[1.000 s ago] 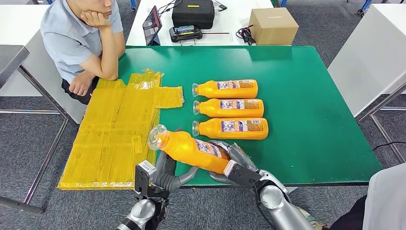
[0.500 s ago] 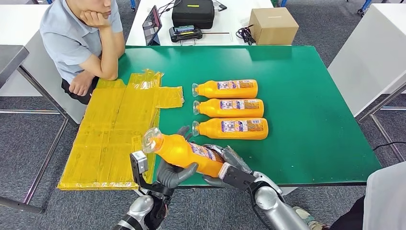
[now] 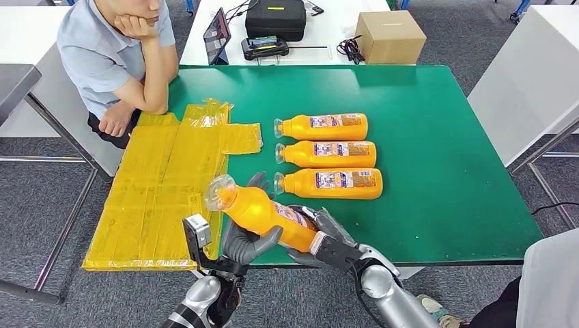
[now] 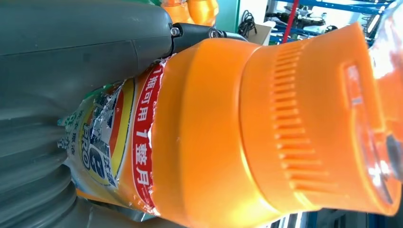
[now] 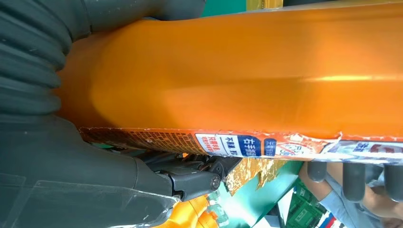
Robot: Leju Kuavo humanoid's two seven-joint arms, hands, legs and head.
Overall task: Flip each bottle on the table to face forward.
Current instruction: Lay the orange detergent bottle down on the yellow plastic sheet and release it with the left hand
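Silver metal arms; left hand [image 3: 244, 244] dark grey, white box at wrist; right hand [image 3: 321, 236] grey with black wrist cuff, ribbed covers, small screws.

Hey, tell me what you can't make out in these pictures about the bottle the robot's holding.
- Held bottle base, head view: covered by the right hand.
- Its label text, left wrist view: partly behind the left hand, torn.
- Its clear cap, left wrist view: cut off by the picture edge.
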